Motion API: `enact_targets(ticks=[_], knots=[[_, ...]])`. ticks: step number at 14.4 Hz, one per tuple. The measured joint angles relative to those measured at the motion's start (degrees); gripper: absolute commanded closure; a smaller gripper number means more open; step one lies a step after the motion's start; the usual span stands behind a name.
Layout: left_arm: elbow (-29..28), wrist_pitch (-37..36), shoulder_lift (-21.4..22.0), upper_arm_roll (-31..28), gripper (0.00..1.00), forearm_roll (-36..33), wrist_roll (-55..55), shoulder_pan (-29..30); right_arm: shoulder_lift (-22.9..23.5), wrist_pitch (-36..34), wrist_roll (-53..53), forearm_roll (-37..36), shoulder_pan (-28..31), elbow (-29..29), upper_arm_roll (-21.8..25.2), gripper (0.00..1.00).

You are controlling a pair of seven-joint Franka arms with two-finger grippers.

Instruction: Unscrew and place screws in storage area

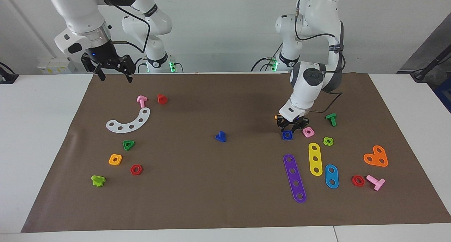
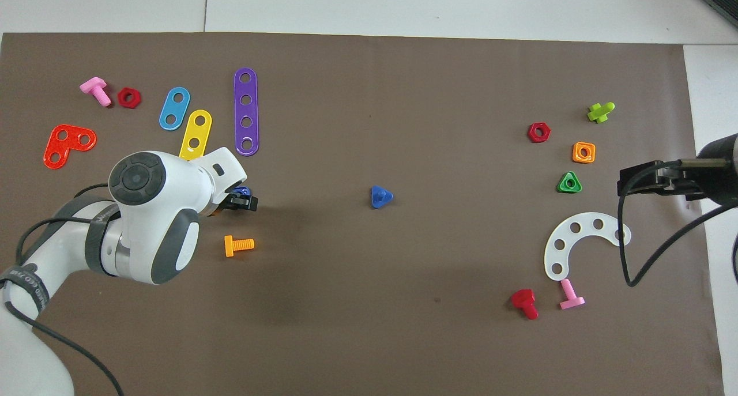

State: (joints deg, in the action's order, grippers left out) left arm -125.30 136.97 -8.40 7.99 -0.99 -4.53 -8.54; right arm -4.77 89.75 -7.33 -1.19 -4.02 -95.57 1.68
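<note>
The dark-blue screw (image 1: 221, 136) lies alone on the brown mat midway between the arms; it also shows in the overhead view (image 2: 381, 197). The storage area (image 1: 105, 143) is the stretch at the right arm's end, with a white curved strip (image 1: 130, 121), a green triangular nut (image 1: 128, 144), an orange square nut (image 1: 115, 159) and a red hexagonal nut (image 1: 136, 169). My left gripper (image 1: 291, 127) is down at the mat, right at a blue square nut (image 1: 287, 135). My right gripper (image 1: 115, 76) waits open and empty, raised over the mat's right side.
Purple (image 1: 294, 178), yellow (image 1: 315, 159) and blue (image 1: 331, 176) strips lie by the left gripper, with a pink square nut (image 1: 308, 131), a green bolt (image 1: 331, 119) and an orange bolt (image 2: 238, 245). A pink bolt (image 1: 141, 100) and red bolt (image 1: 162, 99) lie near the white strip.
</note>
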Motion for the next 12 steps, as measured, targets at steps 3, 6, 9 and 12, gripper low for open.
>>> enact_targets(ticks=[3, 6, 9, 12], knots=[[5.5, -6.8, 2.0, -1.6, 0.00, 0.0, 0.5, 0.1, 0.0, 0.0, 0.0, 0.0, 0.0, 0.0, 0.0, 0.00], [13.7, -15.1, 4.0, -2.0, 0.00, 0.0, 1.1, 1.5, 0.0, 0.0, 0.0, 0.0, 0.0, 0.0, 0.0, 0.00], [21.2, -21.3, 4.7, -2.2, 0.00, 0.0, 4.3, 3.8, 0.0, 0.0, 0.0, 0.0, 0.0, 0.0, 0.0, 0.00], [29.7, -31.4, 5.2, -3.1, 0.00, 0.1, 9.8, 6.2, 0.0, 0.0, 0.0, 0.0, 0.0, 0.0, 0.0, 0.00]])
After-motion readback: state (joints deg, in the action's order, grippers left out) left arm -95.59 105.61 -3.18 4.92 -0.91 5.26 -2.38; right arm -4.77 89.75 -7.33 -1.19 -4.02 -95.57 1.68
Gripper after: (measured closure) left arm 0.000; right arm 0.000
